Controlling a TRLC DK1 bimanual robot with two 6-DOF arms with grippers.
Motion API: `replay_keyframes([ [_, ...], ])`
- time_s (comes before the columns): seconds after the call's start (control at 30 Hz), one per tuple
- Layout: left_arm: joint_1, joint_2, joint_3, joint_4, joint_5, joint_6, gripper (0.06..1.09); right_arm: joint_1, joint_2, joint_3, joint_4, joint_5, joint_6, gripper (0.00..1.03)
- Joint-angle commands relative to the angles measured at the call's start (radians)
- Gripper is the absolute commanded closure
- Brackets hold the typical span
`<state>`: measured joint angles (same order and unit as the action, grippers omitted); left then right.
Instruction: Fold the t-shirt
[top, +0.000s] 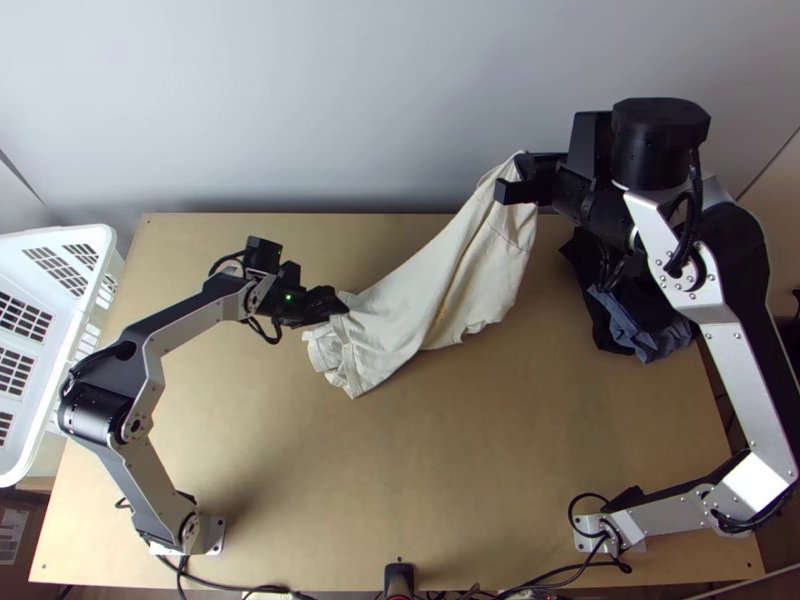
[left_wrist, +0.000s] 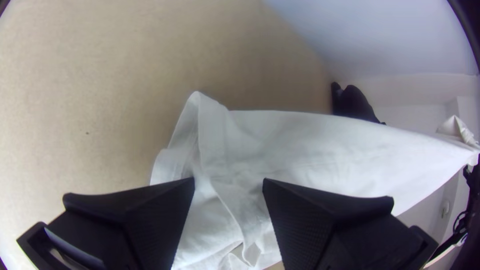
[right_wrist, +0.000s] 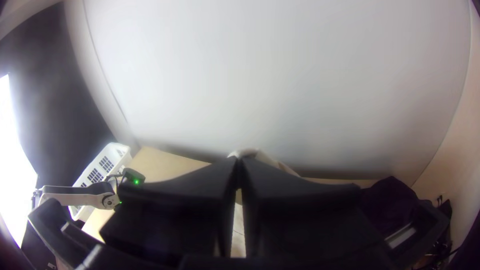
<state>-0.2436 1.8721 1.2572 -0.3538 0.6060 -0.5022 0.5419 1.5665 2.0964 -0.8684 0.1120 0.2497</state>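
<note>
White plastic comes first: a basket (top: 90, 233) by the left edge of the bench (top: 450, 470). Next, the left fingers (left_wrist: 325, 215) stand wide over the low end of the cream t-shirt (top: 400, 310), which lies rumpled left of the bench's middle. From there the cloth slants up toward the far edge, where the right fingers (right_wrist: 195, 200) are closed on its raised end. Dark clothes (top: 650, 340) lie near the right edge. I'd call this straightening, with folding to follow. To do it well, I'd pinch one clean edge on the left, leave the bunched layers free, then draw both ends gently apart and lower everything flat
</note>
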Motion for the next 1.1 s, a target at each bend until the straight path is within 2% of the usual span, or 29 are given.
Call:
replay_keyframes([
  [0.0, 0.006, 0.038, 0.038, 0.056, 0.02, -0.113, 0.4, 0.0, -0.01, -0.022, 0.0, -0.002, 0.0, 1.0],
  [0.03, 0.009, 0.038, 0.038, 0.07, 0.021, -0.131, 0.4, 0.001, -0.011, -0.026, 0.0, -0.002, 0.0, 1.0],
  [0.07, 0.012, 0.038, 0.036, 0.085, 0.021, -0.148, 0.49, 0.001, -0.013, -0.032, 0.0, -0.002, 0.0, 1.0],
  [0.17, 0.01, 0.041, 0.034, 0.119, 0.021, -0.194, 0.94, 0.0, -0.019, -0.044, 0.0, -0.002, 0.0, 1.0],
  [0.2, 0.009, 0.041, 0.034, 0.124, 0.021, -0.199, 1.05, 0.001, -0.02, -0.047, 0.0, -0.002, 0.0, 1.0],
  [0.6, 0.056, -0.068, 0.018, 0.121, 0.011, -0.249, 1.05, -0.01, -0.028, -0.064, 0.0, -0.002, -0.006, 1.0],
  [0.77, 0.122, -0.148, 0.011, 0.064, 0.026, -0.268, 1.05, -0.016, -0.037, -0.064, 0.0, -0.002, -0.006, 1.0],
  [0.93, 0.153, -0.232, -0.038, 0.009, 0.078, -0.253, 1.05, -0.02, -0.046, -0.068, 0.0, -0.002, -0.006, 1.0],
  [1.03, 0.132, -0.278, -0.096, 0.016, 0.113, -0.239, 0.96, -0.02, -0.045, -0.067, 0.0, -0.002, -0.004, 1.0],
  [1.07, 0.121, -0.283, -0.107, 0.016, 0.127, -0.24, 0.96, -0.02, -0.043, -0.065, 0.0, -0.002, -0.003, 1.0],
])
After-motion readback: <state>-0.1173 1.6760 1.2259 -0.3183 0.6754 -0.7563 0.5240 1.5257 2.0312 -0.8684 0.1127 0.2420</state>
